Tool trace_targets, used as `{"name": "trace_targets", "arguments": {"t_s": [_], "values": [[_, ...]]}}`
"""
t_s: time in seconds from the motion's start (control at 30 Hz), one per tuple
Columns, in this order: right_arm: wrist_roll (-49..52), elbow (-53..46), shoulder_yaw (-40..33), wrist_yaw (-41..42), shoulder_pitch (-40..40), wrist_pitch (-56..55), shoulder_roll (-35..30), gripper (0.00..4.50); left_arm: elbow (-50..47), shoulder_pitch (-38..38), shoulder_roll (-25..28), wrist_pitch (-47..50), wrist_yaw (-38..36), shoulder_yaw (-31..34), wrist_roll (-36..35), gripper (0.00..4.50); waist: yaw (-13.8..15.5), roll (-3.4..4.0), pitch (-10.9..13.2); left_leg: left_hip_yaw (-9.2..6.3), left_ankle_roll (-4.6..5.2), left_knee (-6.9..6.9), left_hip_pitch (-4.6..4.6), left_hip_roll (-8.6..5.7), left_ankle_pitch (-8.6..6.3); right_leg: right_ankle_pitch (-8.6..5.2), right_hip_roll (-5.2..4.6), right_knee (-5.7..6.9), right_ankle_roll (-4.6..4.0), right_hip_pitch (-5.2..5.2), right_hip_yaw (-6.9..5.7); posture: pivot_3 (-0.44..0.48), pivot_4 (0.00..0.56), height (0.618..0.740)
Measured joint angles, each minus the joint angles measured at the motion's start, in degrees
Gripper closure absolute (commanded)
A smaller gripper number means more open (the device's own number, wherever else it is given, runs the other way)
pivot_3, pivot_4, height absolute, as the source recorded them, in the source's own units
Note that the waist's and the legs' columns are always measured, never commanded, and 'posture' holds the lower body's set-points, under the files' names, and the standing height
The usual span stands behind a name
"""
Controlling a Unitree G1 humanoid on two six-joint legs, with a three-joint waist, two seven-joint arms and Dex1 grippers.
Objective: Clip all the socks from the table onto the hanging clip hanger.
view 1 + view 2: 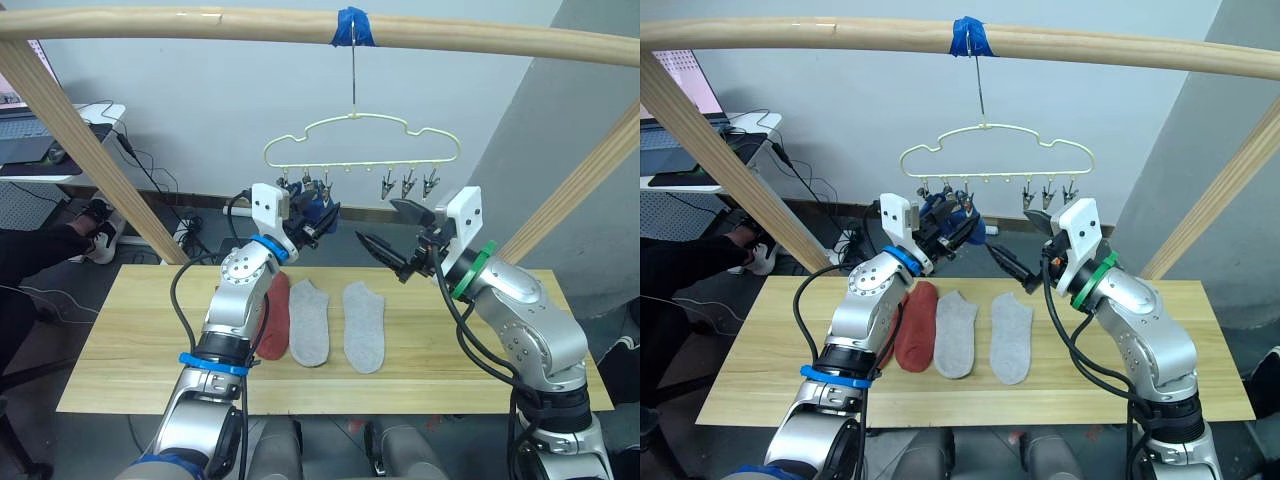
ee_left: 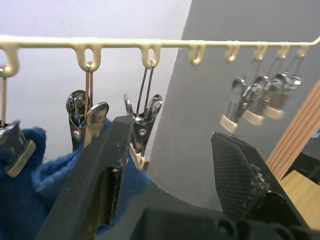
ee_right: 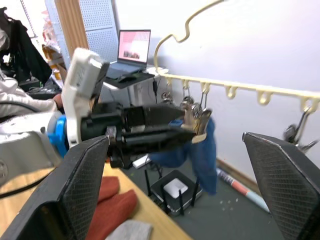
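Observation:
The pale yellow-green clip hanger (image 1: 360, 125) hangs by its hook from the top pole. Blue sock fabric (image 3: 205, 150) hangs from its left clips (image 2: 87, 117). My left gripper (image 1: 318, 215) is raised at those clips, open, one finger (image 2: 100, 175) against the blue sock and beside a clip (image 2: 142, 125). My right gripper (image 1: 392, 228) hovers open under the hanger's middle, holding nothing. The three right clips (image 1: 408, 183) hang bare. On the table (image 1: 140, 330) lie two rust-red socks (image 1: 275, 320) and two grey socks (image 1: 309, 322) (image 1: 364, 325) side by side.
A thick wooden pole frame (image 1: 200, 22) spans the top, with slanted legs at left (image 1: 90, 150) and right (image 1: 580, 185). Blue tape (image 1: 355, 27) holds the hook. A desk with a laptop (image 1: 25, 135) and a person's dark trouser leg are at the left.

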Motion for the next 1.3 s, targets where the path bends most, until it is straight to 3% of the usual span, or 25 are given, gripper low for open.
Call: {"name": "trace_targets", "arguments": {"t_s": [0.53, 1.13, 1.23, 1.3], "values": [[0.11, -0.01, -0.02, -1.77, 0.00, -0.20, -0.05, 0.00, 10.74, -6.46, -3.31, -4.57, 1.23, 1.91, 0.11, 1.73, -0.50, -0.01, -0.01, 0.00, 0.00, 0.05, 0.00, -0.01, 0.00, 0.02, 0.00, 0.04, 0.03, 0.01, 0.01, -0.090, 0.146, 0.740], [0.09, -0.01, -0.01, -3.49, 0.00, -0.20, -0.04, 0.00, 15.65, -9.53, -4.72, -7.46, 1.74, 2.03, 0.57, 1.73, -0.72, -0.01, -0.01, 0.00, 0.00, 0.08, 0.00, -0.02, 0.01, 0.02, 0.00, 0.09, 0.03, 0.02, 0.01, -0.103, 0.153, 0.740], [0.09, -0.01, -0.01, -3.67, 0.00, -0.20, -0.05, 0.00, 17.10, -9.87, -4.66, -8.12, 2.12, 2.11, 1.15, 2.18, -0.85, -0.01, -0.01, 0.00, 0.00, 0.08, 0.00, -0.02, 0.01, 0.02, 0.00, 0.10, 0.02, 0.01, 0.00, -0.103, 0.155, 0.740], [0.09, -0.01, -0.01, -3.71, 0.00, -0.20, -0.05, 0.00, 17.64, -10.11, -4.71, -8.24, 2.26, 2.70, 1.07, 2.81, -0.97, -0.01, -0.01, 0.00, 0.00, 0.08, 0.00, -0.02, 0.01, 0.02, 0.00, 0.11, 0.03, 0.01, 0.01, -0.103, 0.155, 0.740]]}}
